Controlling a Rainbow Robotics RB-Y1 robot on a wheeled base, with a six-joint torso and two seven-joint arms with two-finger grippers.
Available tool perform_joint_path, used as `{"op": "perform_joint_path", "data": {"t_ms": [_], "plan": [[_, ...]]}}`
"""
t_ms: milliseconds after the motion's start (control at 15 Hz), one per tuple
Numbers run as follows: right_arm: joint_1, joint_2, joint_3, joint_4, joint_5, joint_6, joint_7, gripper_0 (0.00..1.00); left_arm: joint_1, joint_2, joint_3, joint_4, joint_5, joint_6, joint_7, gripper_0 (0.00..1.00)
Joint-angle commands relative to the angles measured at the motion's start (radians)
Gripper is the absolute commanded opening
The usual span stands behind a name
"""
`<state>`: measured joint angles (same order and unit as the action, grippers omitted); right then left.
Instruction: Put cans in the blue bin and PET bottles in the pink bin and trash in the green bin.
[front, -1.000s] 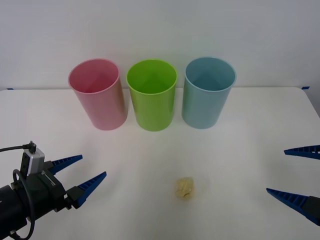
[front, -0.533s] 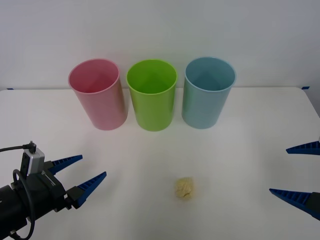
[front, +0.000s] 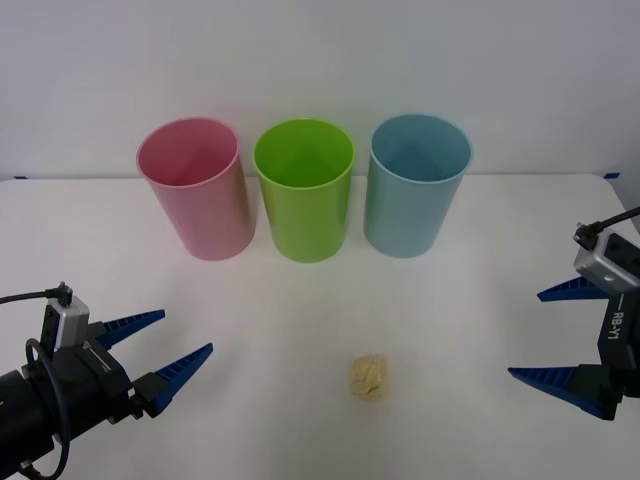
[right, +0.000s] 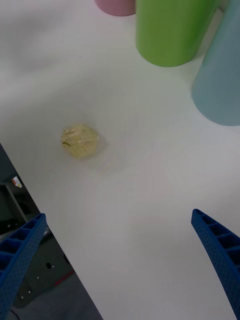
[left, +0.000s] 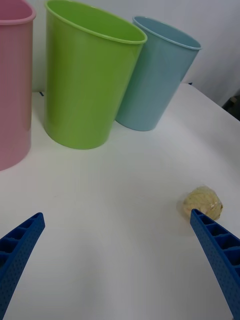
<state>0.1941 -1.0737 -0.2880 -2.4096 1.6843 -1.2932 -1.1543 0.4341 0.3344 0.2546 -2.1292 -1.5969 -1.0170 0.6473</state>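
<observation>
Three bins, pink bin (front: 194, 186), green bin (front: 303, 188), blue bin (front: 416, 184), stand far; trash (front: 369, 376) lies near. "RB-Y1" marks the released right gripper (front: 556, 336); left gripper (front: 172, 344) released.

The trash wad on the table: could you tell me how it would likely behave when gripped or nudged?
The trash looks like crumpled paper, so probably very light and squashable. Its lumpy, roundish shape suggests it would skid or tumble briefly rather than roll far on the smooth table.

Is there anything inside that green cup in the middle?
The green bin looks empty: its inner wall shows bare green. Its very bottom is hidden by the front wall.
</observation>
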Motion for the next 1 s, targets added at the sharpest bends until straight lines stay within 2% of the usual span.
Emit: {"op": "perform_joint_path", "data": {"t_ms": [67,400,533,733,1000], "plan": [[-0.071,-0.002,0.105,0.044,0.052,0.0,-0.024,1.0,0.0,0.0,0.0,0.0,0.0,0.0,0.0,1.0],[-0.205,0.003,0.288,0.132,0.072,0.002,-0.024,1.0,0.0,0.0,0.0,0.0,0.0,0.0,0.0,1.0],[-0.252,0.026,0.351,0.175,0.086,0.002,-0.024,1.0,0.0,0.0,0.0,0.0,0.0,0.0,0.0,1.0],[-0.308,0.064,0.445,0.218,0.153,0.002,-0.024,1.0,0.0,0.0,0.0,0.0,0.0,0.0,0.0,1.0],[-0.367,0.115,0.535,0.27,0.186,0.002,-0.021,1.0,0.0,0.0,0.0,0.0,0.0,0.0,0.0,1.0]]}}
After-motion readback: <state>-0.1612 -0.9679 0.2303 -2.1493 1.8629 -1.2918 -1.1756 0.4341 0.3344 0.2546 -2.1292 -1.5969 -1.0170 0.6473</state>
